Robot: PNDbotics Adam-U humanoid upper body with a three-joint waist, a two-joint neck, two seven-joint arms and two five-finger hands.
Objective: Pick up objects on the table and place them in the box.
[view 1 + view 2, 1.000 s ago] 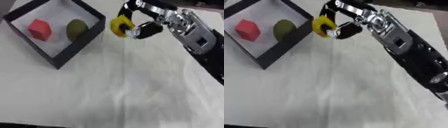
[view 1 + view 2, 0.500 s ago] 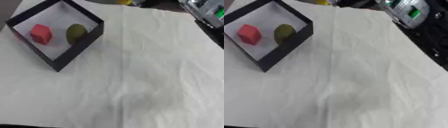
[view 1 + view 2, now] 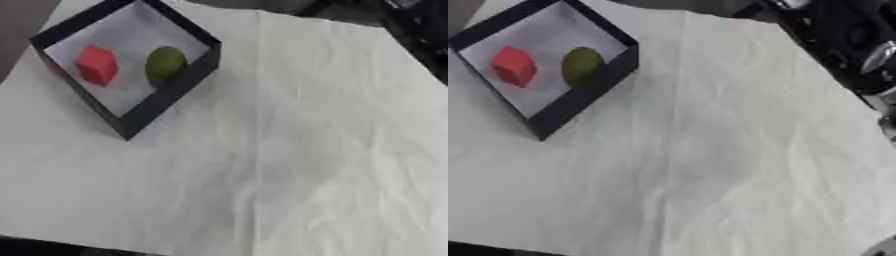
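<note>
Right eye view shows only the black and silver right arm (image 3: 850, 45) along the upper right edge; no hand or finger of either arm appears in either view, so whether they are open, curled or holding anything cannot be told. Outward from there, the white cloth (image 3: 289, 165) covering the table lies wrinkled, and no loose object shows on the part of it in view. At upper left stands the box (image 3: 166, 100), black-walled with a white floor, turned so one corner points toward the robot and its walls, about equally long, run diagonally both ways. Inside it sit a red block (image 3: 96, 65) and, just beside it on the right, an olive-green ball, which stands close against the near right wall. Judging from this, two objects are already placed; anything left to bring in lies out of sight.
</note>
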